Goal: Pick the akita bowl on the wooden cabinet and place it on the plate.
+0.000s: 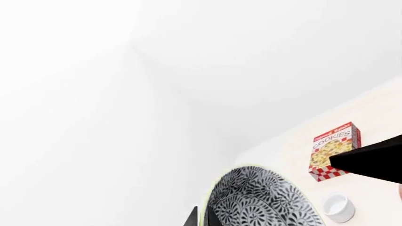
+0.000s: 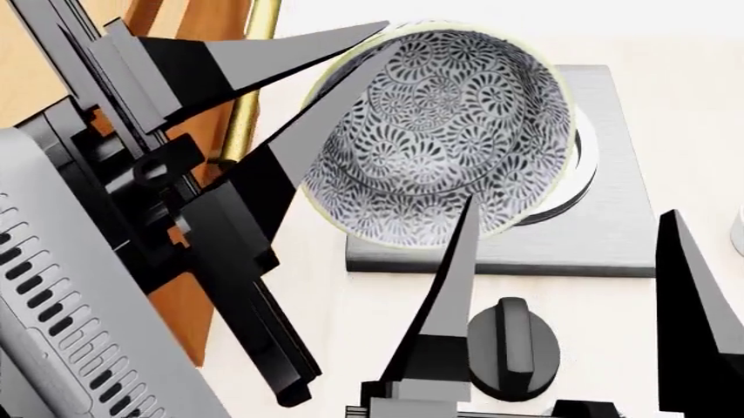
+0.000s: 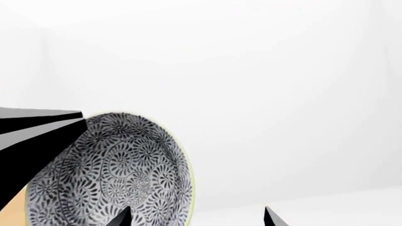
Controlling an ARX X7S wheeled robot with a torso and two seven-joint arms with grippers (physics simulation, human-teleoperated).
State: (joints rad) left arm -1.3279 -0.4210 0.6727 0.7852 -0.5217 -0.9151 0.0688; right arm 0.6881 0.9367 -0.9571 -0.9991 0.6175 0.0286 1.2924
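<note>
The akita bowl (image 2: 448, 131) hung in the air, tipped on its side so its patterned inside faced my head camera, above the grey stove burner (image 2: 616, 218) and its black knob (image 2: 513, 347). My left gripper (image 2: 348, 65) was clamped on its rim, one finger inside and one outside. The wooden cabinet (image 2: 41, 65) stood just behind that arm. My right gripper (image 2: 570, 252) was spread wide, holding nothing, just beside the bowl. A cookie box (image 1: 334, 150) and small white cup (image 1: 339, 207) sat on the counter.

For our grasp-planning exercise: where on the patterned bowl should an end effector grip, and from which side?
The rim of the akita bowl, pinched from the wooden cabinet side, as the left end effector does: its wall is thin, its mouth wide.
</note>
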